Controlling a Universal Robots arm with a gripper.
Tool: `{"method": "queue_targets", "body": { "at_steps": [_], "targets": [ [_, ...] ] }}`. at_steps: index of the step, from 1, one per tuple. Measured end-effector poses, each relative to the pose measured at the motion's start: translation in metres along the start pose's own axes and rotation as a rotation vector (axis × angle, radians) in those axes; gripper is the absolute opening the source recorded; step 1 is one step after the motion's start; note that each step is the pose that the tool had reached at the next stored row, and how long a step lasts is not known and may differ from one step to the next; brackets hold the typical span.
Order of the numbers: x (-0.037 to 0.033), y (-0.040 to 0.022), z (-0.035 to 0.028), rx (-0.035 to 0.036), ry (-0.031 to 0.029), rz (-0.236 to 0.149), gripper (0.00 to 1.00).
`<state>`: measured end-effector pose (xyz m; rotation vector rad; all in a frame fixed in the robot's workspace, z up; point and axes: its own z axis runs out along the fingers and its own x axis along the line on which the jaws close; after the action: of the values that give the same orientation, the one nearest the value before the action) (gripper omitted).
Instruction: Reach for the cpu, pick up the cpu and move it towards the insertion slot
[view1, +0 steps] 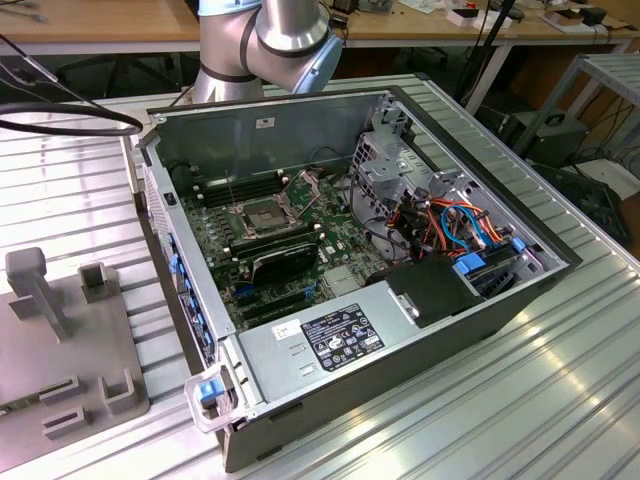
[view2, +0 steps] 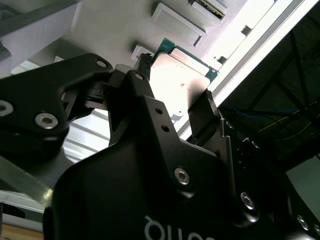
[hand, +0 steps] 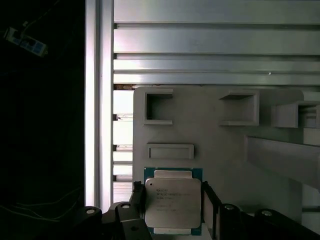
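Note:
The cpu (hand: 172, 200), a silver heat spreader on a green board, sits between the two black fingers of my gripper (hand: 173, 210). In both wrist views the fingers press against its two opposite edges. The second wrist view has the gripper (view2: 175, 82) shut on the cpu (view2: 182, 75) over a grey fixture plate (hand: 220, 150). The chip hangs clear above the plate. In the exterior view the insertion slot (view1: 258, 216), a square silver-framed socket with its cover raised, lies on the motherboard inside the open computer case (view1: 470, 330).
The grey fixture plate (view1: 60, 350) with raised brackets and a tall block lies at the exterior view's left, on a ribbed aluminium table (view1: 560, 400). The arm's base (view1: 265, 45) stands behind the case. Inside the case are a black finned block (view1: 285, 262), coloured cables (view1: 450, 225) and a drive cage (view1: 385, 165).

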<state>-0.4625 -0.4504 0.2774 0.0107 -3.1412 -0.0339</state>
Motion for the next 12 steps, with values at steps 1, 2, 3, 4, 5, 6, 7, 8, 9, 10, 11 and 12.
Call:
{"method": "queue_targets", "body": {
  "at_steps": [1, 2, 3, 4, 5, 6, 7, 8, 9, 10, 11, 12],
  "targets": [
    [0.0000, 0.0000, 0.0000, 0.0001, 0.0000, 0.000, 0.55],
    [0.0000, 0.0000, 0.0000, 0.0001, 0.0000, 0.000, 0.55],
    [0.0000, 0.0000, 0.0000, 0.0001, 0.0001, 0.000, 0.55],
    [0.0000, 0.0000, 0.0000, 0.0001, 0.0001, 0.000, 0.55],
    [0.0000, 0.0000, 0.0000, 0.0002, 0.0001, 0.000, 0.55],
    [0.0000, 0.0000, -0.0001, 0.0001, 0.0001, 0.000, 0.55],
    [0.0000, 0.0000, -0.0004, 0.0001, 0.0001, 0.000, 0.55],
    [0.0000, 0.0000, -0.0012, 0.0004, 0.0004, 0.000, 0.55],
    [0.0000, 0.0000, -0.0021, 0.0003, 0.0002, 0.000, 0.55],
    [0.0000, 0.0001, -0.0030, 0.0002, 0.0002, 0.000, 0.55],
    [0.0000, 0.0001, -0.0040, 0.0002, 0.0001, 0.000, 0.55],
    [0.0000, 0.0001, -0.0048, 0.0002, 0.0001, 0.000, 0.55]
  ]
}}
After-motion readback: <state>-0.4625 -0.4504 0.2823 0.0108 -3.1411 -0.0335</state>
